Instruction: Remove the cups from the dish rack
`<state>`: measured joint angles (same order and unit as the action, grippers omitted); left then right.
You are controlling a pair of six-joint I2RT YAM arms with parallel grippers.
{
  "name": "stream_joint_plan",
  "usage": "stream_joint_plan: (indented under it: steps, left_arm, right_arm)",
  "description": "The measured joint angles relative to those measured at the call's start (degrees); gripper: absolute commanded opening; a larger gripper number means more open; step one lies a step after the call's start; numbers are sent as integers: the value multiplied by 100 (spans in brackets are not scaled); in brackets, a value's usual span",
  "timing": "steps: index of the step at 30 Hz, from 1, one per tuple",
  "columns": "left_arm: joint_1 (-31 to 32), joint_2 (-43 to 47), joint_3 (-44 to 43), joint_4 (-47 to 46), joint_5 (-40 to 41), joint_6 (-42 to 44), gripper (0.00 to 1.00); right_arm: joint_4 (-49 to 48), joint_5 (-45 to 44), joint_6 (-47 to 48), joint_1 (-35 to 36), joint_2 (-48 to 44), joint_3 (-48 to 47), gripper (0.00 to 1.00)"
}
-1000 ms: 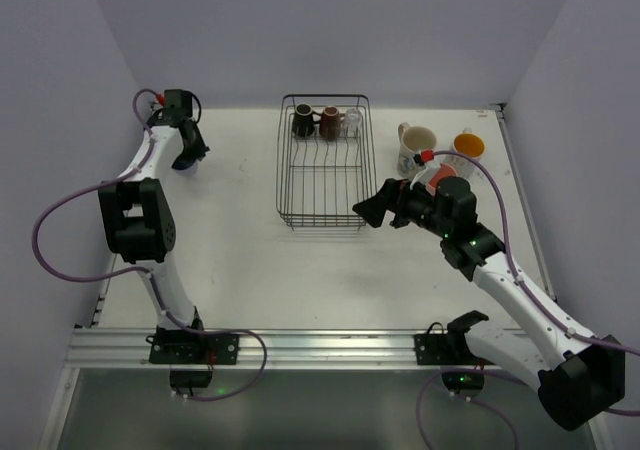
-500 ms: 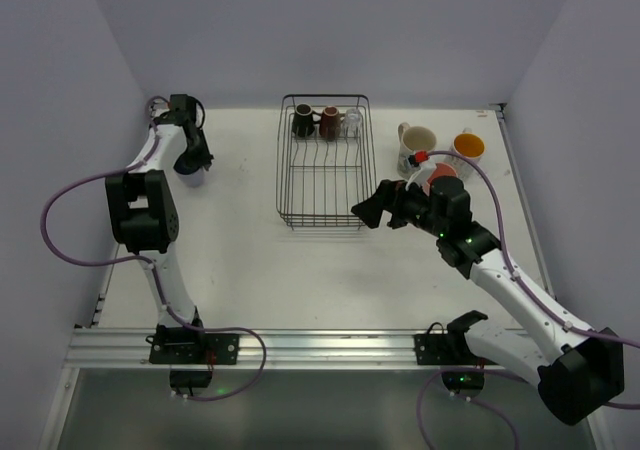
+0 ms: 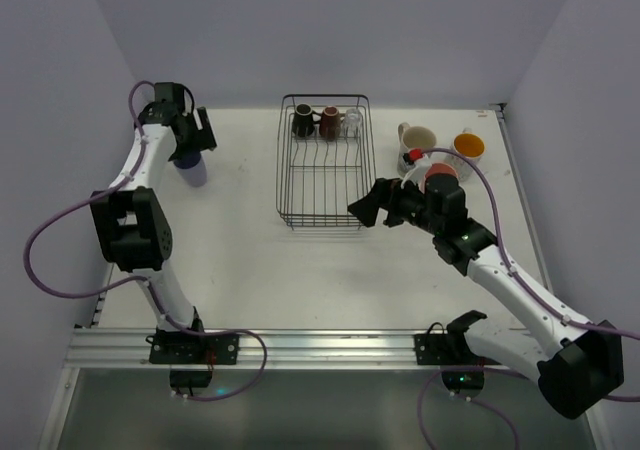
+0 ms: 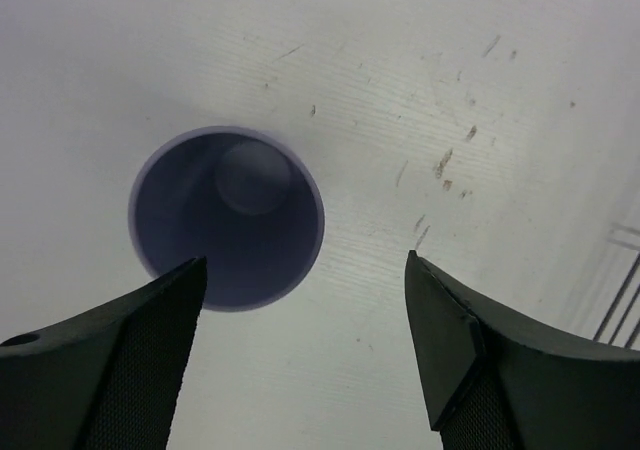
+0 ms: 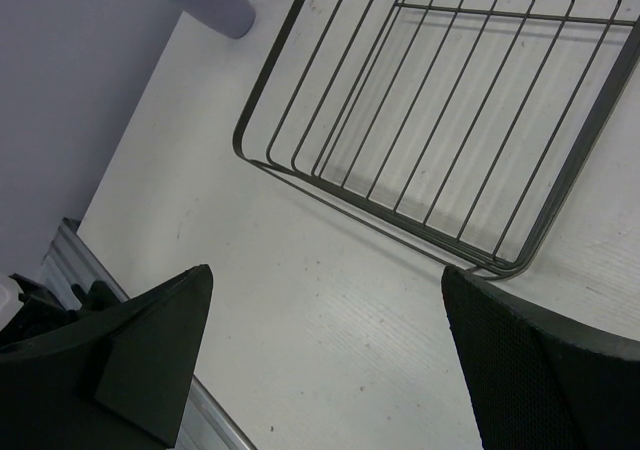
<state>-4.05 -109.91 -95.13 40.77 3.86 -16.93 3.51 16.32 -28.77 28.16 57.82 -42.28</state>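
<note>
The lavender tumbler (image 3: pixel 192 172) stands upright on the table at the far left. My left gripper (image 3: pixel 196 138) hangs open just above it, holding nothing. In the left wrist view the tumbler's mouth (image 4: pixel 227 218) lies towards the left finger (image 4: pixel 130 360), not midway between the two. The black wire dish rack (image 3: pixel 325 185) holds a black mug (image 3: pixel 303 121), a brown mug (image 3: pixel 329 122) and a clear glass (image 3: pixel 352 122) at its far end. My right gripper (image 3: pixel 364 209) is open and empty at the rack's near right corner (image 5: pixel 500 260).
Right of the rack stand a cream printed mug (image 3: pixel 413 146), an orange-lined tumbler (image 3: pixel 468 147) and a pink tumbler (image 3: pixel 441 173), the last partly behind my right arm. The aluminium rail (image 3: pixel 320 345) runs along the near edge. Walls close in on both sides.
My left gripper has opened, let go of the lavender tumbler and lifted off it. The right gripper has edged slightly left towards the rack.
</note>
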Motion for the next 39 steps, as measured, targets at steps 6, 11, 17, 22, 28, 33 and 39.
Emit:
stream_joint_plan:
  steps: [6,11,17,22,28,33,39]
  left_arm:
    - [0,1029,400,-387,-33,-155,95]
    - [48,2131,850,-815,-302,-332,99]
    - [909,3963,2022,-1875,-946,-511,100]
    - [1655,5149,3355,-2715,-1895,-693,100]
    - [1725,5838,4551,-2918,-2485,-752,100]
    - [1749,6478,5062,-2949,-2573,-627,100]
    - [2234,6590,5165,-2896,-2304,-291,100]
  right_arm:
    - [42,-120,42,66,48,-223,98]
    - [186,-389,140,146,385,-603,84]
    - [402,-798,341,175,1355,-1565,70]
    - [525,-1198,575,181,2474,-2658,58]
    - [649,-1768,938,184,4192,-4332,48]
    - [890,-2214,1196,181,5709,-5991,47]
    - [1248,-2688,1384,164,7324,-8008,56]
